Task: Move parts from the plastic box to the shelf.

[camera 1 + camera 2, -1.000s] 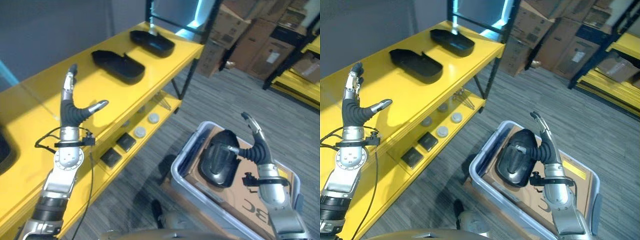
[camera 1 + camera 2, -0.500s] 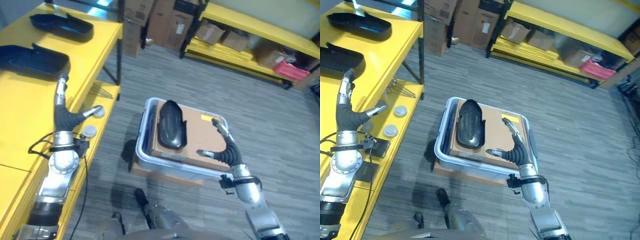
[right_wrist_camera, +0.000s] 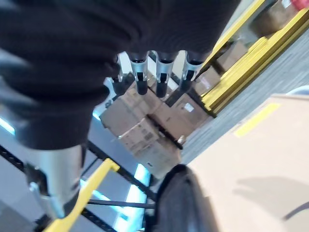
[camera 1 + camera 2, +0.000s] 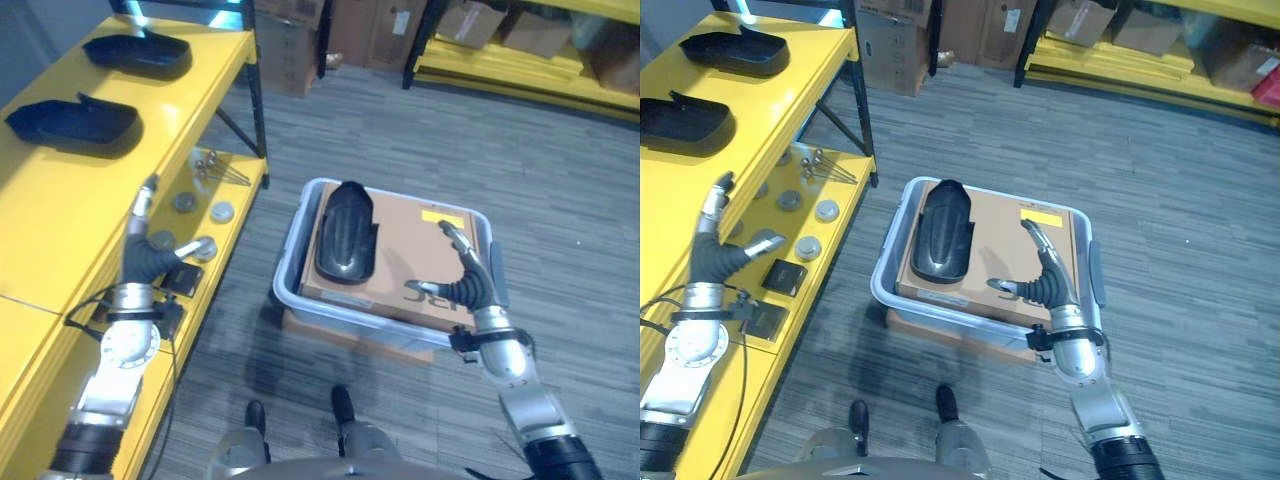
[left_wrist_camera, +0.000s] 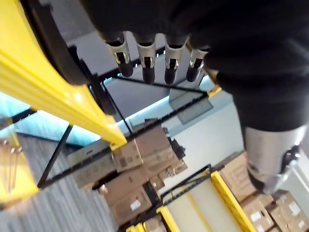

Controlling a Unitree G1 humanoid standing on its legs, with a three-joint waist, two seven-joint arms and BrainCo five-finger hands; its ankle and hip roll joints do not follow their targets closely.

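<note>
The box [image 4: 902,292] stands on a brown carton on the floor, just beside the end of the yellow shelf [image 4: 60,215]. Inside the box lies a flat brown carton [image 4: 1025,262], and on the carton, at the side nearer the shelf, rests one black part [image 4: 943,241]. Two more black parts [image 4: 72,122] already lie on the top level of the shelf, well apart from the box.

The right hand [image 4: 1042,283] hovers over the carton, on the side of the part away from the shelf and near it but not touching; its fingers are straight and spread, the thumb apart, and it holds nothing. The left hand [image 4: 147,252] is raised beside the shelf edge, away from the box, also with spread, relaxed fingers and empty.

I judge that the step in hand is the reach for the last part in the box. The next move calls for the right hand to come sideways toward the part, go lower, and close around its rounded body. The shell looks smooth and glossy, so a firm hold around its edge seems needed before lifting it to the shelf.
</note>
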